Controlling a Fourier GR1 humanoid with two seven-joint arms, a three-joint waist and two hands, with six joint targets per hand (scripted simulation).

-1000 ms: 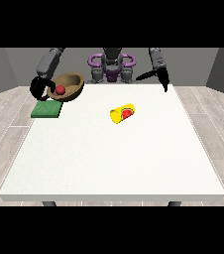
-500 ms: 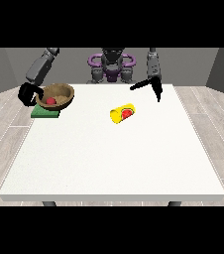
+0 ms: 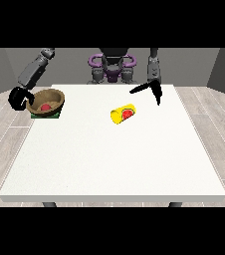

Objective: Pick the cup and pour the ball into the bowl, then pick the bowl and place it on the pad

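Observation:
The brown bowl (image 3: 46, 101) sits tilted on the green pad (image 3: 47, 115) at the table's far left, with a red ball (image 3: 46, 106) inside it. The hand at the view's left (image 3: 19, 97) is at the bowl's left rim, its fingers curled round that edge. The yellow cup (image 3: 122, 114) lies on its side near the table's middle, and red shows on its outside. The hand at the view's right (image 3: 156, 91) hangs above the table behind and to the right of the cup, fingers straight and holding nothing.
The white table (image 3: 114, 164) stretches wide toward the camera. The pad lies close to the table's left edge. The robot's torso (image 3: 112, 67) stands behind the far edge.
The hand at the view's left has carried the bowl leftward and down onto the green pad. The hand at the view's right moved down and inward toward the cup. The cup has not moved.

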